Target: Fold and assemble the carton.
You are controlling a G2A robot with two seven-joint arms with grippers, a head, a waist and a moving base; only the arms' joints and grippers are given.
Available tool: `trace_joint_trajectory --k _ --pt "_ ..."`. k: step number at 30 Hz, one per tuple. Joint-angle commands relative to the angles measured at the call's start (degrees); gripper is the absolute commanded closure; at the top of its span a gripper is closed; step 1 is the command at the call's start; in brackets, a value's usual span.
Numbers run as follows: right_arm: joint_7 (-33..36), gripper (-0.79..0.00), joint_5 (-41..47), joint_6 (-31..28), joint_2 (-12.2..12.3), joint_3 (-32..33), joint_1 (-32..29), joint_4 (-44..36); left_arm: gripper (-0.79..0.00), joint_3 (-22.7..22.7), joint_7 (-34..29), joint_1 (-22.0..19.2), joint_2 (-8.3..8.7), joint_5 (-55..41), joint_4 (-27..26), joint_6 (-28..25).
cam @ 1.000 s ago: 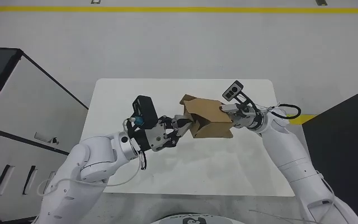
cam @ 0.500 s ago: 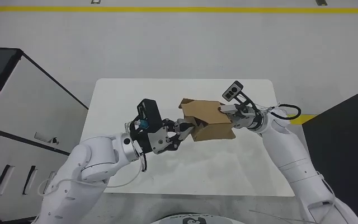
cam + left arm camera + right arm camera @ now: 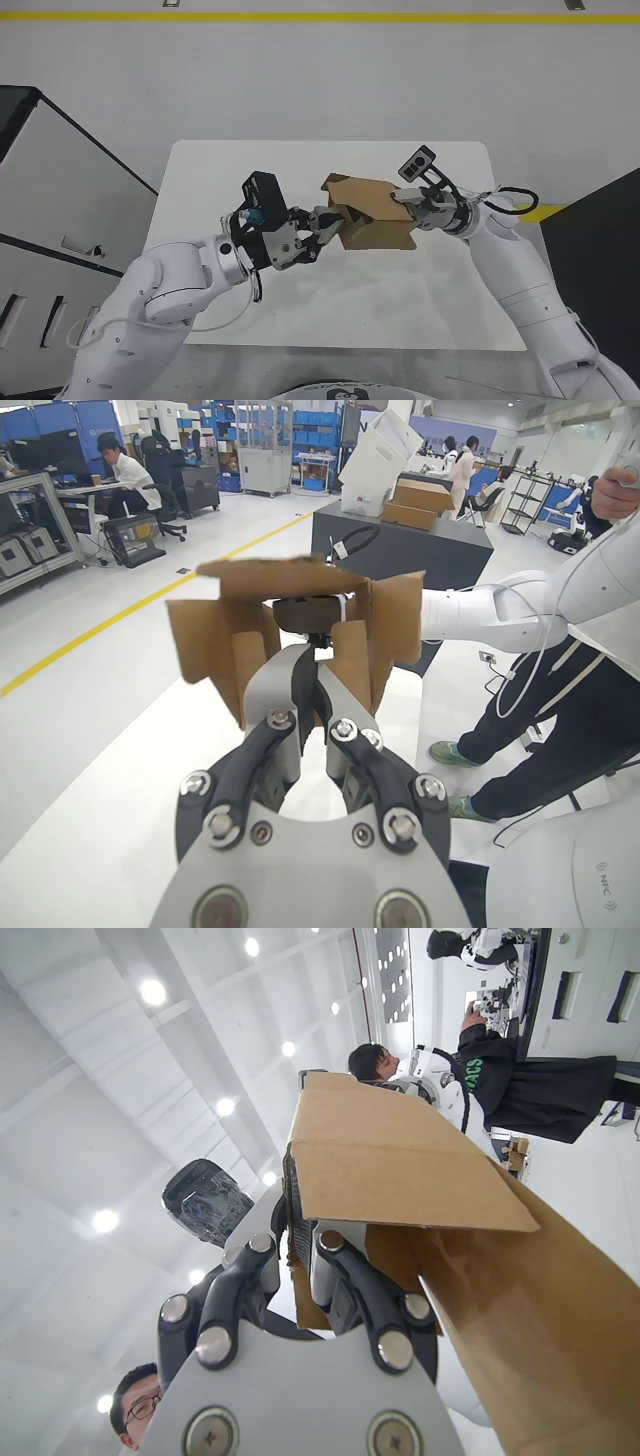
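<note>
Two grippers are engaged at opposite ends of the carton (image 3: 375, 208). It is held over the middle of the table (image 3: 250, 300) and is judged to be lifted off the surface.

At the left end, the left gripper (image 3: 323, 223) is set at the open mouth of the carton. Its fingers (image 3: 270, 685) are drawn together with the tips inside the opening. No cardboard is caught between them. This placement is judged to serve for pressing an inner flap inward. The end flaps (image 3: 395, 620) are splayed outward around the mouth, one overhead and one to each side. None is folded shut yet.

At the right end, the right gripper (image 3: 405, 209) is clamped on a wall edge of the carton, and the cut cardboard edge is seen between its fingers (image 3: 255, 1223). This hold is judged to brace the body so that it is not pushed away by force applied from the opposite end.

Bare tabletop is available on the near side of the carton and beneath the left arm. Less room is left toward the far edge. The splayed flaps surround the left fingers closely, so a snag on withdrawal is to be expected unless the fingers are drawn straight back.
</note>
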Motion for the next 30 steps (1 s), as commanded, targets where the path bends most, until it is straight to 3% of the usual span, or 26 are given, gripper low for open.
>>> trace_joint_trajectory --k 1,25,30 --pt "0.10 0.000 0.17 -0.05 0.02 0.29 -0.07 0.31 0.000 -0.60 0.61 0.27 0.03 0.14 -0.15 0.44" --pt "0.36 0.000 -0.65 -1.06 -0.19 1.20 -0.81 -0.15 0.000 -1.27 2.01 1.81 0.19 0.45 -0.97 -0.43" --pt "-2.25 0.000 -0.90 -1.60 -0.18 2.02 -1.14 0.23 0.000 -1.82 1.96 1.88 0.22 0.33 -0.52 0.53"
